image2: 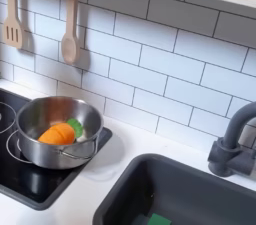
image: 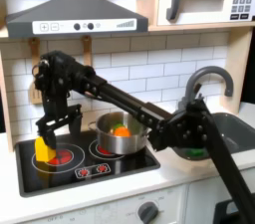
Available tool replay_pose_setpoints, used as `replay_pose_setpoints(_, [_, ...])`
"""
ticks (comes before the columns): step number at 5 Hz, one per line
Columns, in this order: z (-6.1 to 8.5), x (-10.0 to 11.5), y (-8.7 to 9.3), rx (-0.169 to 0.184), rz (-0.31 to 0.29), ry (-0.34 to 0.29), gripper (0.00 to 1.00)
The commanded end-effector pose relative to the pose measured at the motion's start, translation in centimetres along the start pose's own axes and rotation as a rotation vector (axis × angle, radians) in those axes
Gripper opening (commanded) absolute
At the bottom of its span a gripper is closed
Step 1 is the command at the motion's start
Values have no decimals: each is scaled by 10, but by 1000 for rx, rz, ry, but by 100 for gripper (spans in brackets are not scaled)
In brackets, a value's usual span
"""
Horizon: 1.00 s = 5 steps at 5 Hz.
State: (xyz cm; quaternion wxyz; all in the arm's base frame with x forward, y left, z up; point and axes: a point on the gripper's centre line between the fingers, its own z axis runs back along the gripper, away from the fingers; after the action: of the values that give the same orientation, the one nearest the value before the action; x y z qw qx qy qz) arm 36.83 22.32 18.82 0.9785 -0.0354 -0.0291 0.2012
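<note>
Down at the first exterior view's left, my end effector (image: 52,133) hangs over the black toy stovetop (image: 85,168), its fingers open just beside a yellow, corn-like toy piece (image: 42,149) that stands on the left red burner (image: 60,155). Just beside it, on the neighbouring burner, I see the shiny silver metal pot (image: 121,135) holding an orange toy vegetable with a green top (image2: 62,131). Two wooden utensils (image2: 69,29) hang on the white tiled wall in the second exterior view, and the dark sink basin (image2: 200,194) lies at that second exterior view's right.
</note>
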Motion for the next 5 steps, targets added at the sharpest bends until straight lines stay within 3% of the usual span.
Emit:
replay_pose_setpoints(1, [13, -31, -14, -54, -17, 9, 100])
replay_pose_setpoints(3, [17, -81, -37, -69, -58, 33, 100])
replay_pose_setpoints(5, [19, -121, -65, -65, -139, 38, 100])
